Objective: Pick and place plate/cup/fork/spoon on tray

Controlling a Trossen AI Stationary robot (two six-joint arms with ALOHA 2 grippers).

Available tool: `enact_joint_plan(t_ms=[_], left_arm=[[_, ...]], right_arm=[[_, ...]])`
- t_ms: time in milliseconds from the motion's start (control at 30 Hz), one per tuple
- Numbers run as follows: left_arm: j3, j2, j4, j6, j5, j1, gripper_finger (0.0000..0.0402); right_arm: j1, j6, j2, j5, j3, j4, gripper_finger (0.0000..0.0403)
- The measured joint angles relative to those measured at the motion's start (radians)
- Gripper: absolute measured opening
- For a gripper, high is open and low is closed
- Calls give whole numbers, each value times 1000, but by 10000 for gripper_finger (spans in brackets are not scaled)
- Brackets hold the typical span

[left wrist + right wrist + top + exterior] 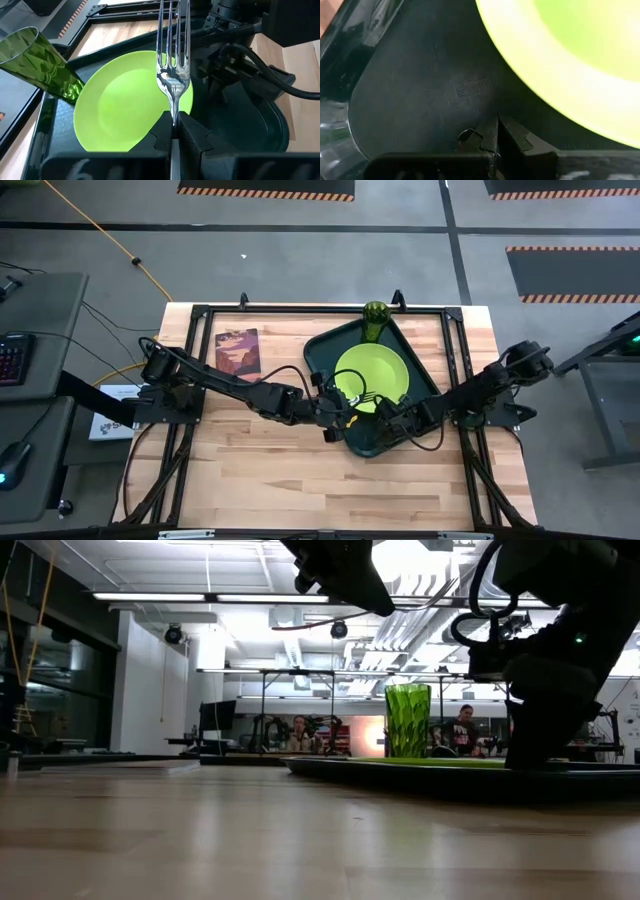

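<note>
Closest to you, your left gripper [172,131] clenches the fork [173,75] above the plate [120,102] on the tray [250,125] (slim, stiff, slippery metal; hold firmly). Right gripper [496,134] appears closed, empty.

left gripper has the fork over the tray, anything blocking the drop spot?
Partly. The left gripper holds the fork above the plate, which lies in the tray. The cup stands at the far corner. The right gripper sits low on the tray beside the plate, crowding the open floor.
</note>
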Motion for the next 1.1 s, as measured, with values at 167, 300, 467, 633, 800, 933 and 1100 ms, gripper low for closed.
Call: enact_joint_plan(t_ms=[167,300,467,633,800,933,1100], left_arm=[[0,0,0,0,0,0,5],[0,0,0,0,-1,0,5],[0,0,0,0,-2,0,5],[0,0,0,0,-2,0,5],[0,0,0,0,-6,0,5],[0,0,0,0,-14,1,5],[0,0,0,-11,-15,6,5]], right_arm=[[0,-6,0,-19,0,4,0],[9,-15,0,-21,0,6,0],[28,-27,0,-22,1,9,0],[49,-27,-1,-31,1,9,0],[69,-27,-1,-34,1,10,0],[72,-46,-2,6,1,16,0],[76,-110,-63,52,1,-14,0]])
